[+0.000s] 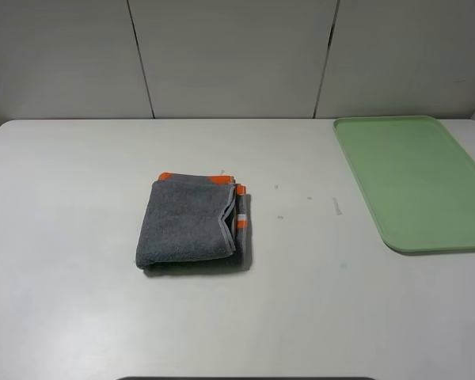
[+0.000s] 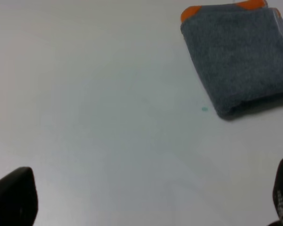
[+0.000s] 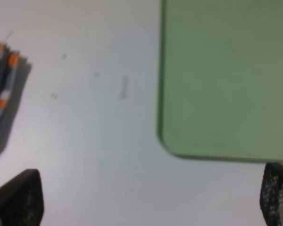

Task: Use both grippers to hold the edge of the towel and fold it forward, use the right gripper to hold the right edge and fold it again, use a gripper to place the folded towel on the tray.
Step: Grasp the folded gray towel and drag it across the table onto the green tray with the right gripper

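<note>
A dark grey towel (image 1: 191,224) lies folded into a small block on the white table, with orange patches showing along its far and right sides. It also shows in the left wrist view as the towel (image 2: 240,61) and, by its layered edge only, in the right wrist view as the towel (image 3: 1,94). The pale green tray (image 1: 416,182) sits bare at the right of the table; the right wrist view shows the tray (image 3: 226,80) too. My left gripper (image 2: 146,197) and right gripper (image 3: 151,197) are open, wide apart, holding nothing, and well away from the towel. Neither arm appears in the exterior high view.
The white table (image 1: 79,198) ends at a pale panelled wall (image 1: 237,55) behind. A few small marks (image 1: 336,206) dot the surface between towel and tray. A dark strip (image 1: 245,378) shows at the near edge of the exterior high view.
</note>
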Motion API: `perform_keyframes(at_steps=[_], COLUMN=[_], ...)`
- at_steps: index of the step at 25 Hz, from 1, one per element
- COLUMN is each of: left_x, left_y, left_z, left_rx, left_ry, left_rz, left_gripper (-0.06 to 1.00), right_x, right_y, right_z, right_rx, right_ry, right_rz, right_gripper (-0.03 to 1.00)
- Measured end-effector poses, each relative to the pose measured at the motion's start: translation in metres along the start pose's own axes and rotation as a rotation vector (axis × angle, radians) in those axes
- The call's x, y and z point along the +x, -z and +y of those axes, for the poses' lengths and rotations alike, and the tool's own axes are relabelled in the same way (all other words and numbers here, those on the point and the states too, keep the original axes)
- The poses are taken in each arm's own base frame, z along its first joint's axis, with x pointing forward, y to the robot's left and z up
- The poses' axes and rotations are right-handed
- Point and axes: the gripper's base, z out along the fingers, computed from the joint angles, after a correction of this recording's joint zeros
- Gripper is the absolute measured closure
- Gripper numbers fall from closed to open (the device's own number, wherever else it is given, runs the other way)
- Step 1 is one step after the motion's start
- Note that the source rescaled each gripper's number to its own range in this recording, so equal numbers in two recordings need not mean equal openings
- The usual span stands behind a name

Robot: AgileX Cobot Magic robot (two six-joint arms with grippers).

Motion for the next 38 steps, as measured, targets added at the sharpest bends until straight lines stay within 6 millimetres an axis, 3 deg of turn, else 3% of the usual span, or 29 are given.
perform_keyframes(at_steps=[7, 14, 30, 38], left_x=[0.0, 0.0, 0.0, 0.0], left_y=[0.0, 0.0, 0.0, 0.0], left_z=[0.0, 0.0, 0.0, 0.0], left_rx=[0.0, 0.0, 0.0, 0.0], left_ry=[0.0, 0.0, 0.0, 0.0], left_rz=[0.0, 0.0, 0.0, 0.0], left_gripper=[-0.06, -0.06, -0.06, -0.06], right_x=[-0.03, -0.048, -0.066, -0.058], right_y=[-0.043, -0.095, -0.183, -0.235], right_z=[0.018, 0.064, 0.187, 0.214], right_rx=[-0.107, -0.149, -0.133, -0.095], right_ry=[0.098, 0.185, 0.204, 0.121], right_rz=[0.137, 0.234, 0.329, 0.412], right_gripper=[-0.03, -0.03, -0.03, -0.03])
